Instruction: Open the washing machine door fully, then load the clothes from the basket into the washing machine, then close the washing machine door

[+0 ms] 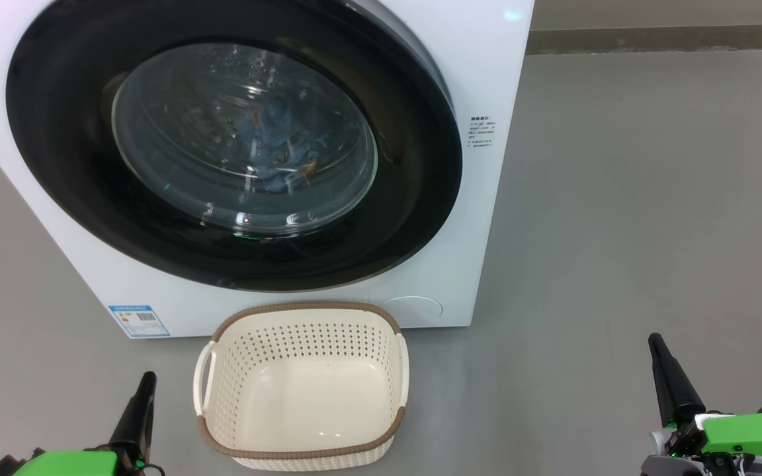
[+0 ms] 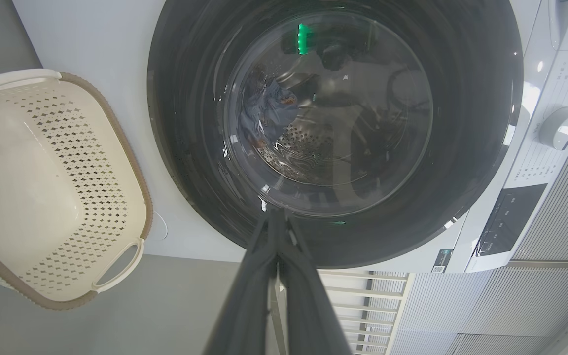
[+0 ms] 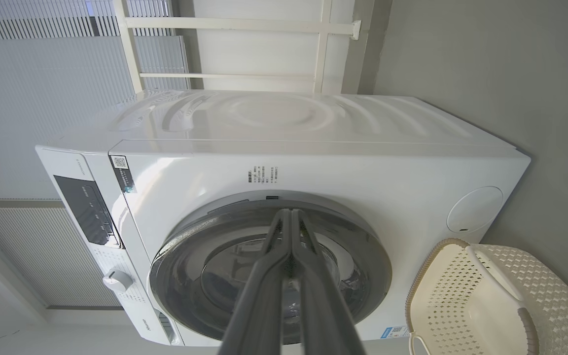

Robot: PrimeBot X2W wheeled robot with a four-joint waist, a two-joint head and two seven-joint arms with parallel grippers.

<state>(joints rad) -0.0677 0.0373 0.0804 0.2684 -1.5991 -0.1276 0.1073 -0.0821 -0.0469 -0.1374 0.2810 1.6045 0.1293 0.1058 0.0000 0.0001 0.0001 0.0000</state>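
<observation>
The washing machine door (image 1: 235, 254) looks shut, the clothes (image 1: 275, 155) behind its glass, none in the basket (image 1: 301, 308) before it. The left pincer (image 1: 147, 383) and right pincer (image 1: 660, 357) are pressed together on nothing. The left sits just beside the basket, nearer the door ahead; the right is well apart.

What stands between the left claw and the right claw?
In the head view, the empty basket, nearer the left claw; otherwise bare floor.

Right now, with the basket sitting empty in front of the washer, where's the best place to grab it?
Probably the left side handle of the basket: an open loop standing clear of the wall, nearest the left claw. Come from the left, with one finger through the loop.
</observation>
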